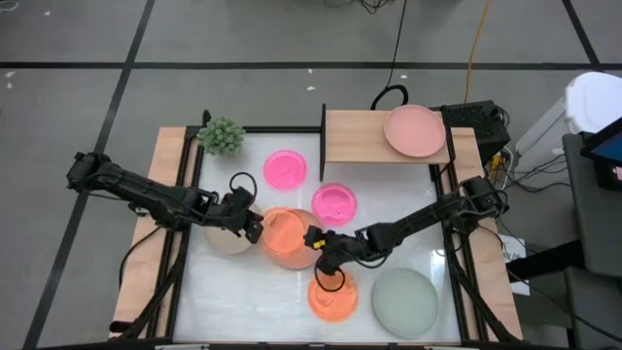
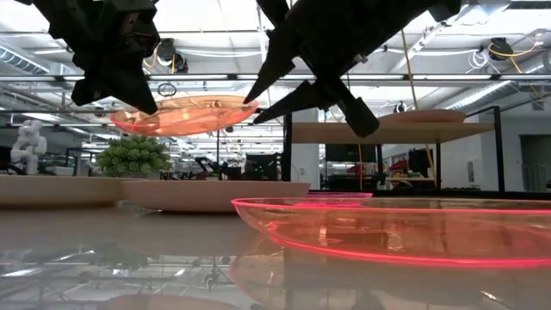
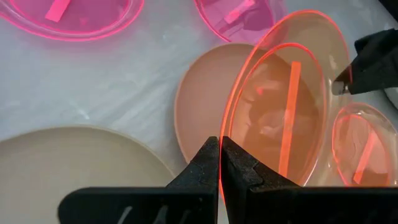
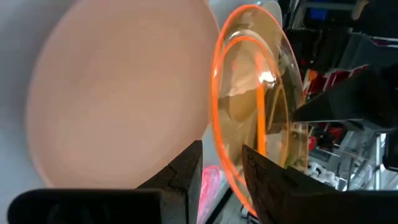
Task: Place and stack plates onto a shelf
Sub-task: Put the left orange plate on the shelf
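A clear orange plate hangs above the table's middle, with my left gripper shut on its left rim. My right gripper is open at the plate's right side. Its fingers stand on either side of the rim, and a gap shows on each side. A dusty-pink plate lies flat on the table below the lifted one. The shelf stands at the far edge and bears a salmon-pink plate. My left gripper pinches the orange plate's rim between its two shut fingers, at the side toward the table's left. The fingers come from the left, slanting down. The plate is lifted clear of the table and hangs nearly level.
Two magenta plates lie near the shelf's left end. A beige plate lies under my left gripper. A second orange plate and a grey-green one lie near the front edge. A plant stands far left.
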Controlling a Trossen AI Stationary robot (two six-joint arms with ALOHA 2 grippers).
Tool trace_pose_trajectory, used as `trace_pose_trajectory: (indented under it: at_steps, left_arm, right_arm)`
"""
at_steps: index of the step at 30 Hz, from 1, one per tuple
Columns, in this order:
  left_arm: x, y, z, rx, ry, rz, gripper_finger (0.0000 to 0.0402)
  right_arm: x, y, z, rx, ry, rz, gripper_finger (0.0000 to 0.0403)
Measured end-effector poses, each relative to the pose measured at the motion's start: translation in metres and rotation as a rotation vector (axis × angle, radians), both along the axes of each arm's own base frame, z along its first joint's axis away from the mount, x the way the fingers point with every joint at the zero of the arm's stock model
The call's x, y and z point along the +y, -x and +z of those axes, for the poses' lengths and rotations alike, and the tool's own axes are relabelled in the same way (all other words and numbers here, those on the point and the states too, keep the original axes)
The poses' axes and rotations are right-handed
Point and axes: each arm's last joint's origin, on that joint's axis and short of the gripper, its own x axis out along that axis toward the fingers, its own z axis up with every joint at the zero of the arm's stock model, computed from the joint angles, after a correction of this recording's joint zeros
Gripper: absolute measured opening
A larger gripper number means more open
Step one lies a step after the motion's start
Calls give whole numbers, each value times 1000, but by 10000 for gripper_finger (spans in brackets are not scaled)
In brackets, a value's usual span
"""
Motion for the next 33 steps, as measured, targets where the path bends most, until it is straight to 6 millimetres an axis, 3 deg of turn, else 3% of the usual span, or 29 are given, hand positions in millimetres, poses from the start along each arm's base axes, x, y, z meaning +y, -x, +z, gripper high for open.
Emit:
trace_pose_trajectory:
  at_steps: [5, 13, 22, 29, 33]
  left_arm:
    - [1, -3, -4, 12, 3, 18, 3]
    - [-1, -9, -9, 22, 16, 4, 3]
    - [-2, -13, -5, -26, 15, -12, 3]
    - [-2, -13, -6, -25, 14, -14, 3]
    - [-2, -13, -5, -28, -10, -41, 11]
  right_arm:
    - [-4, -2, -1, 22, -16, 48, 86]
    - [-11, 0, -6, 97, -33, 68, 28]
    - [-12, 1, -7, 99, -72, 41, 44]
    - [-13, 1, -7, 104, -69, 40, 5]
    - [-13, 1, -7, 106, -69, 40, 4]
